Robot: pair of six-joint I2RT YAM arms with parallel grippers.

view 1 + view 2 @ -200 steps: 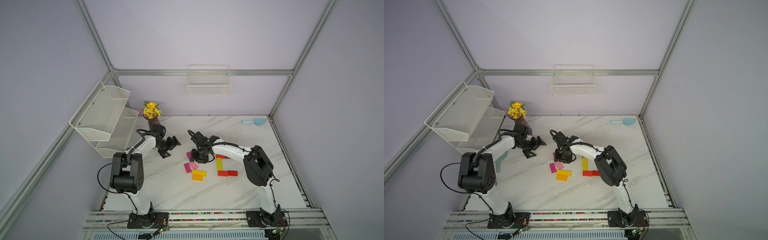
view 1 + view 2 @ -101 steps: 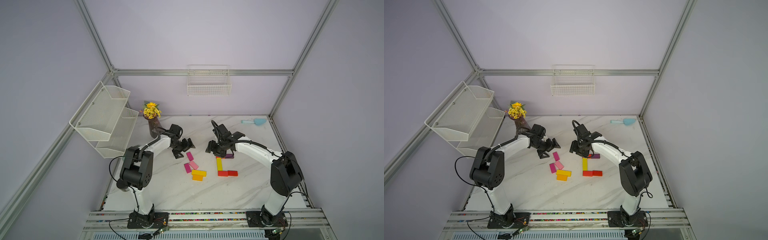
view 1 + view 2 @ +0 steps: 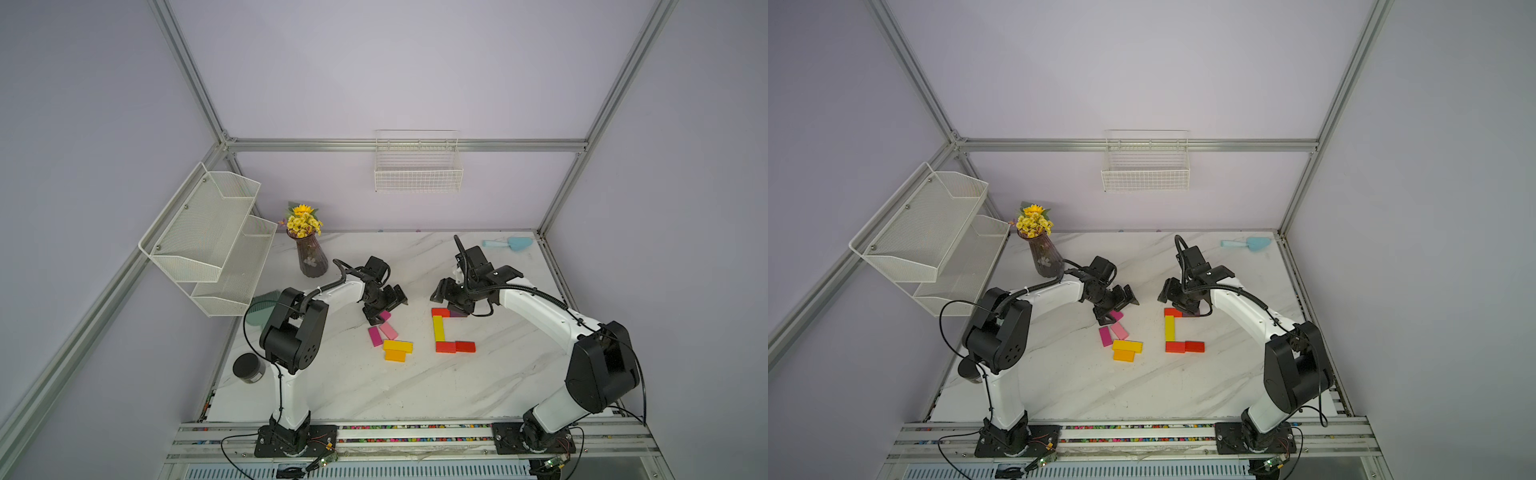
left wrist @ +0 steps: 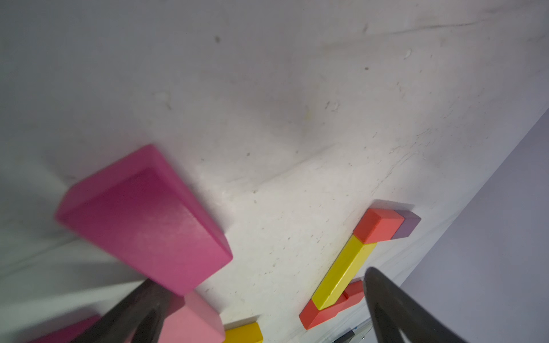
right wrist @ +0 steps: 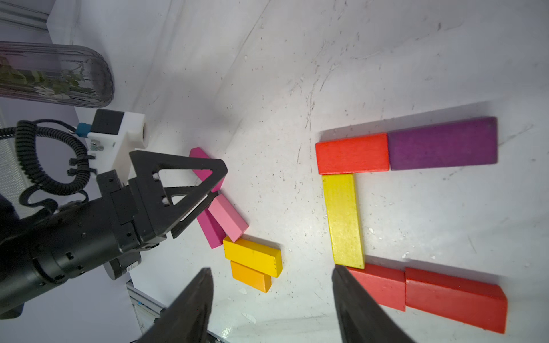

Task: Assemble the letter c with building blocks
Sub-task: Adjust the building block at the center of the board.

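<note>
Flowers (image 3: 304, 220), yellow, stand in a ribbed dark glass vase (image 3: 312, 266) at the far left of the table (image 3: 374, 390) in both top views. A white wire basket (image 3: 418, 178) hangs on the far wall and a 2-tier white mesh shelf (image 3: 208, 237) on the left wall. A dark round jar (image 3: 248, 368) sits at the near left edge. The table is white marble with grey veins, boxed in by lilac walls and aluminium rails. The building blocks (image 3: 437, 328) lie mid-table: 5 form a squared C on the right and 5 lie loose on the left. The left gripper (image 3: 387, 308) hangs with its jaws wide apart over the farthest magenta block (image 3: 385, 316). The right gripper (image 3: 444, 297) hangs over the C's far arm.

Left wrist view: the magenta block (image 4: 142, 219), blurred, lies flat on the marble just beside 1 finger (image 4: 127, 317), and nothing is clamped.

Right wrist view: the fingers (image 5: 190, 308) stand apart with marble and the loose yellow and orange blocks showing between them. In the C, a red block (image 5: 352, 153) and a dark purple block (image 5: 442, 144) meet end to end. A long yellow block (image 5: 344, 221) makes the spine, and 2 more red ones touch along the near arm. The faces are flat, matte and faintly grained.
</note>
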